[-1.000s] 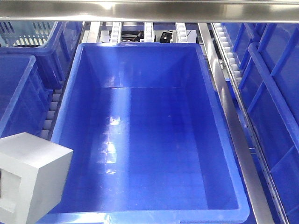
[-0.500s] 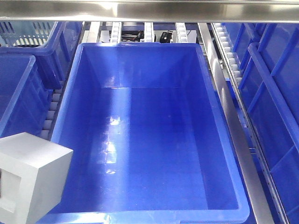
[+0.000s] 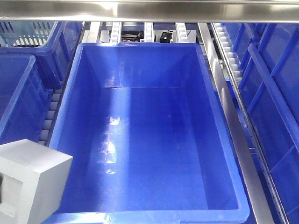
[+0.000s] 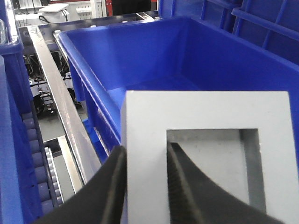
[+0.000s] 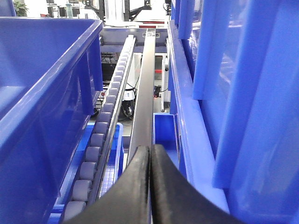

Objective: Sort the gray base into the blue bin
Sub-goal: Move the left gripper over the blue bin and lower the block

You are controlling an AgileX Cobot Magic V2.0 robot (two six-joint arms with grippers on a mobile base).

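I had the gray base (image 3: pixel 29 179) down in the lower-left corner of the front view, sitting over the near-left corner of the blue bin (image 3: pixel 219 140), a pale cube against all that glossy blue. Its top face and right side caught the light; its left face ran off the edge of the picture, so I couldn't make out the recess from there.

The left wrist view gave me the recess plainly: a square frame of light gray with a shallow sunken panel inside (image 4: pixel 212 154). My left gripper (image 4: pixel 145 186) was clamped on the left bar of that frame, one dark finger on the outer side of the block and the other down inside the recess, jaws pinching the frame wall between them. Beyond the block the blue bin's interior (image 4: pixel 140 51) opened up, its near rim just below and left of the block, with a steel rail (image 4: pixel 60 107) and a strip of rollers (image 4: pixel 39 182) running alongside.

On the right wrist view my right gripper (image 5: pixel 150 186) had its two black fingers pressed together, tips touching, nothing between them. It pointed along a roller track (image 5: pixel 100 140) and a dark rail (image 5: pixel 142 93), between blue bin walls on both sides
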